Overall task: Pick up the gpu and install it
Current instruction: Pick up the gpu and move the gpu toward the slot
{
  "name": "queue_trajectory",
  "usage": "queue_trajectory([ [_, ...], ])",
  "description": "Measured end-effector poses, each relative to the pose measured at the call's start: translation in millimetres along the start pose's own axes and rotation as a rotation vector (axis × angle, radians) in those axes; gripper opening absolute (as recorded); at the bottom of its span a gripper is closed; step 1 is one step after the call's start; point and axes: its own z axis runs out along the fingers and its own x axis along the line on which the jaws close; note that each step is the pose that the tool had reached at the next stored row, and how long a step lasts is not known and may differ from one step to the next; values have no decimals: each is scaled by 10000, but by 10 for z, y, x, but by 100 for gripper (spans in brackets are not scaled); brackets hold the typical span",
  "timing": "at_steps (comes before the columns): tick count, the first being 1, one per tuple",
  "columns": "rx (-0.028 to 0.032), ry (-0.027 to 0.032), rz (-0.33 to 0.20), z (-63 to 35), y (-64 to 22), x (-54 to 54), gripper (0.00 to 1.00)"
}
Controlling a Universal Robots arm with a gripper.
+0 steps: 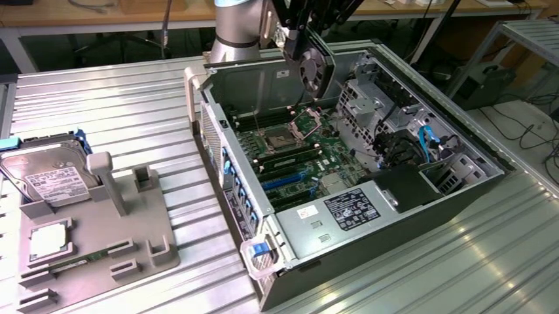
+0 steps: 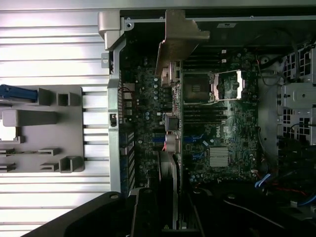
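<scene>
The gpu (image 1: 315, 65), a thin dark card with a round black fan on its face, hangs on edge above the far end of the open computer case (image 1: 253, 82). My gripper (image 1: 295, 40) is shut on its upper edge. In the wrist view the gpu (image 2: 170, 123) appears edge-on, its silver end bracket (image 2: 180, 37) toward the case's rear wall. The gripper (image 2: 170, 217) holds it between dark fingers (image 2: 145, 212). The card is in the air over the motherboard (image 2: 143, 98), clear of the slots.
A grey fixture tray (image 1: 131, 229) at the exterior view's left holds a silver hard drive (image 1: 48, 176), a processor chip (image 1: 48, 239) and a green memory stick (image 1: 74, 261). Inside the case are drive cages (image 1: 367, 98), blue cables (image 1: 428, 140) and a labelled power supply (image 1: 349, 209).
</scene>
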Motion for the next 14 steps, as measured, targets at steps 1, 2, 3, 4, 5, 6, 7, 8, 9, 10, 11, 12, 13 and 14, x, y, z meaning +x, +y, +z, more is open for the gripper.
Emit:
queue_trajectory([
  [1, 1, 0, 1, 0, 0, -12, 27],
  [2, 0, 0, 0, 0, 0, -23, 27],
  [3, 0, 0, 0, 0, 0, -33, 27],
  [4, 0, 0, 0, 0, 1, -45, 27],
  [5, 1, 0, -1, 0, 1, -55, 27],
  [6, 0, 0, 0, 0, 1, -64, 27],
  [7, -1, 0, 0, 0, 1, -73, 27],
  [8, 0, 0, 0, 0, 1, -82, 27],
  [9, 1, 0, -1, -1, 1, -90, 27],
  [10, 0, 0, 0, 0, 1, -100, 27],
  [11, 0, 0, 0, 0, 2, -109, 27],
  [12, 0, 0, 0, 0, 1, -117, 27],
  [13, 0, 0, 0, 0, 2, -127, 27],
  [14, 1, 0, 0, -1, 2, -141, 27],
])
